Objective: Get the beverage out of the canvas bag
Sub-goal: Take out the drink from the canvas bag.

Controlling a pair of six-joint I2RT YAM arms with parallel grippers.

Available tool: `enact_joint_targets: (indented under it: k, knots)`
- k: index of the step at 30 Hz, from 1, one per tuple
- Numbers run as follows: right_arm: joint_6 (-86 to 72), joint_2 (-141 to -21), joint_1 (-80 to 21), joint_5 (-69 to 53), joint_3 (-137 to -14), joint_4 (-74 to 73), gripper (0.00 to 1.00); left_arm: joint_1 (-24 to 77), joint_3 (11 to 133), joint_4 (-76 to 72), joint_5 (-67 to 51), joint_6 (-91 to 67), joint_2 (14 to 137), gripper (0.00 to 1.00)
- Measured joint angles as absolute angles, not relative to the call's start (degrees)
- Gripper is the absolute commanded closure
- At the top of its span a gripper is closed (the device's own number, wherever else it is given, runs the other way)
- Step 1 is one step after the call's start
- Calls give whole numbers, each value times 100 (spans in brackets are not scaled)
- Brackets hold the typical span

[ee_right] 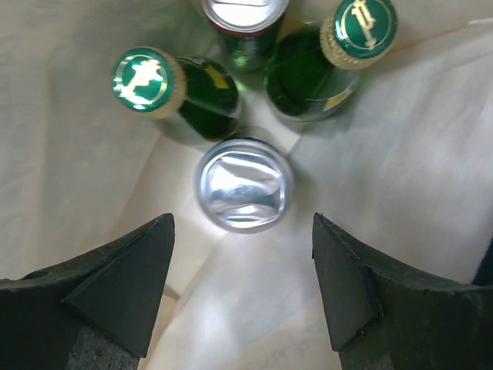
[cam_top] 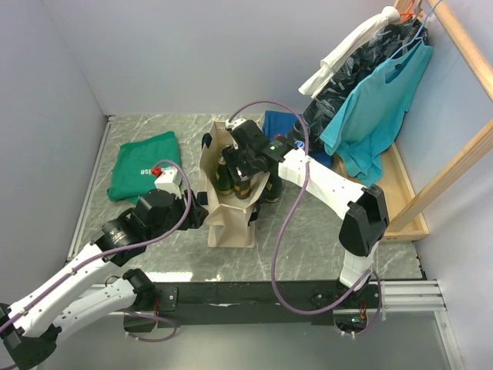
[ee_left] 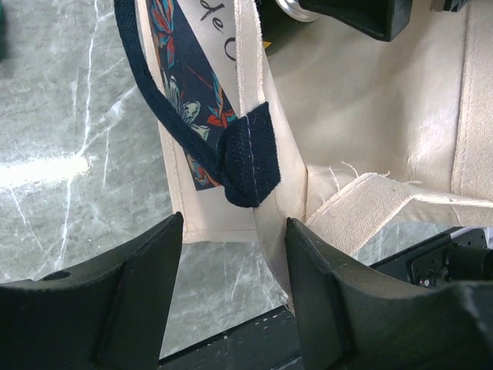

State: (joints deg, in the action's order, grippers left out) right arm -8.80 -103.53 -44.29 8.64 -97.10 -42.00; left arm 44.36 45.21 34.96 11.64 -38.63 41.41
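Observation:
The cream canvas bag [cam_top: 229, 220] stands upright mid-table with its mouth open. Inside it, in the right wrist view, are a silver can top [ee_right: 243, 185], two green bottles with green caps [ee_right: 144, 79] [ee_right: 358, 27], and a second can [ee_right: 243, 11]. My right gripper [ee_right: 243, 231] is open just above the silver can, inside the bag's mouth [cam_top: 245, 171]. My left gripper [ee_left: 233, 231] is open at the bag's left rim [ee_left: 258, 100]. The canvas wall hangs between its fingers, against the right finger [ee_left: 316, 277], below the navy handle [ee_left: 245, 154].
A folded green T-shirt [cam_top: 144, 171] lies at the back left. A blue cloth [cam_top: 281, 123] lies behind the bag. A teal shirt [cam_top: 377, 108] and dark clothes hang on a wooden rack [cam_top: 400, 193] at the right. A black rail [cam_top: 254, 297] runs along the near edge.

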Motion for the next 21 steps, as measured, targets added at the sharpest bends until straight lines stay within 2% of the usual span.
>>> enact_joint_targets:
  k: [8,21]
  knots:
    - [-370,-10455,-4222,672,-9557,-4001,20,4436,4521,3494,1164,-3861,4202,36]
    - [-537,-10578,-3953,-78,-9515,-3564,21,4436,4521,3496,1170,-3861,4222,34]
